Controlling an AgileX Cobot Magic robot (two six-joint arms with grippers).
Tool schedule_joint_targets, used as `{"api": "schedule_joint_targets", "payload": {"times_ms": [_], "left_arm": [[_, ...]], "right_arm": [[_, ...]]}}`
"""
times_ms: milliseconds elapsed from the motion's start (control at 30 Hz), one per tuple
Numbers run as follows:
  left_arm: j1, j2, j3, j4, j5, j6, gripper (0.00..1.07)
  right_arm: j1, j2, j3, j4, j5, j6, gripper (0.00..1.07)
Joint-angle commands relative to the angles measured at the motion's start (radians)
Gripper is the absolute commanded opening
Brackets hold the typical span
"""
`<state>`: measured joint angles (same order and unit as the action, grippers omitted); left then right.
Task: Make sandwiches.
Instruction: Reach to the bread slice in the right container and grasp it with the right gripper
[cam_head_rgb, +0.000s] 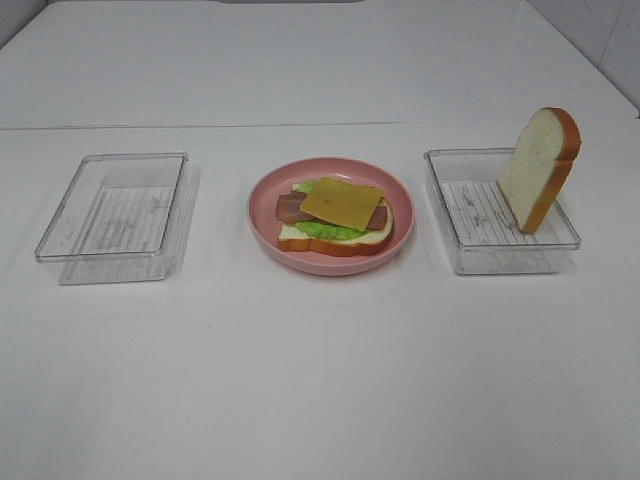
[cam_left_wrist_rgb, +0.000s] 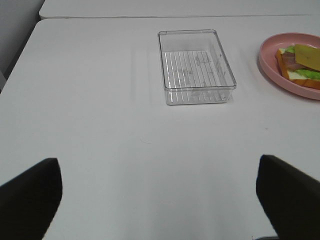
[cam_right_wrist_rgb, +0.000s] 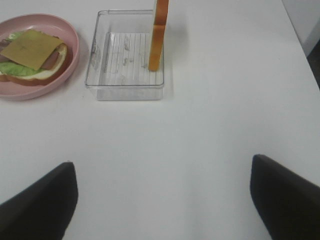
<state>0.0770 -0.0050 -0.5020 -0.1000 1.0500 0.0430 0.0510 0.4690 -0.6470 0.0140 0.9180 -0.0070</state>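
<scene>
Desk (cam_head_rgb: 320, 380), white, carrying all items. Left clear tray (cam_head_rgb: 115, 215), resting flat, well apart from the plate. Right clear tray (cam_head_rgb: 495, 215), holding one bread slice (cam_head_rgb: 540, 168) that stands upright on edge, leaning against the tray's right wall. Pink plate (cam_head_rgb: 330, 215), between the two trays. On it lies the open sandwich (cam_head_rgb: 335, 218): a bottom bread slice, then green lettuce (cam_head_rgb: 335, 230), then reddish-brown bacon (cam_head_rgb: 292, 207), then a yellow cheese slice (cam_head_rgb: 342, 202) on top, set slightly askew. Left gripper (cam_left_wrist_rgb: 160, 200) and right gripper (cam_right_wrist_rgb: 162, 200), each above bare desk near its own tray, dark fingers (cam_left_wrist_rgb: 30, 195) spread wide and holding nothing.
</scene>
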Motion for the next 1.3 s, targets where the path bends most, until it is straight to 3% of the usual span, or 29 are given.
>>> {"api": "schedule_joint_targets", "payload": {"times_ms": [33, 67, 167, 233, 367, 433, 533, 600, 633, 800, 967, 1300], "left_arm": [[0.003, -0.020, 0.003, -0.009, -0.017, -0.008, 0.99], [0.003, -0.020, 0.003, -0.009, -0.017, -0.008, 0.99], [0.003, -0.020, 0.003, -0.009, -0.017, -0.008, 0.99], [0.003, -0.020, 0.003, -0.009, -0.017, -0.008, 0.99], [0.003, -0.020, 0.003, -0.009, -0.017, -0.008, 0.99], [0.003, -0.020, 0.003, -0.009, -0.017, -0.008, 0.99], [0.003, -0.020, 0.003, -0.009, -0.017, -0.008, 0.99], [0.003, -0.020, 0.003, -0.009, -0.017, -0.008, 0.99], [0.003, -0.020, 0.003, -0.009, -0.017, -0.008, 0.99], [0.003, -0.020, 0.003, -0.009, -0.017, -0.008, 0.99], [0.003, -0.020, 0.003, -0.009, -0.017, -0.008, 0.99], [0.003, -0.020, 0.003, -0.009, -0.017, -0.008, 0.99]], "right_arm": [[0.002, 0.285, -0.140, 0.030, -0.076, -0.002, 0.84], [0.002, 0.407, -0.208, 0.032, -0.079, -0.006, 0.84], [0.002, 0.477, -0.246, 0.032, -0.079, -0.007, 0.84], [0.002, 0.728, -0.397, 0.031, -0.085, -0.013, 0.84], [0.002, 0.897, -0.512, 0.033, -0.088, -0.032, 0.84], [0.002, 1.046, -0.632, 0.031, -0.081, -0.041, 0.84], [0.002, 1.093, -0.674, 0.030, -0.081, -0.041, 0.84], [0.002, 1.248, -0.829, 0.027, -0.081, -0.041, 0.84], [0.002, 1.248, -0.829, 0.027, -0.081, -0.041, 0.84], [0.000, 1.418, -1.019, 0.026, -0.027, -0.042, 0.84], [0.000, 1.524, -1.104, 0.026, 0.020, -0.058, 0.84], [0.000, 1.640, -1.112, 0.030, 0.030, -0.059, 0.84]]}}
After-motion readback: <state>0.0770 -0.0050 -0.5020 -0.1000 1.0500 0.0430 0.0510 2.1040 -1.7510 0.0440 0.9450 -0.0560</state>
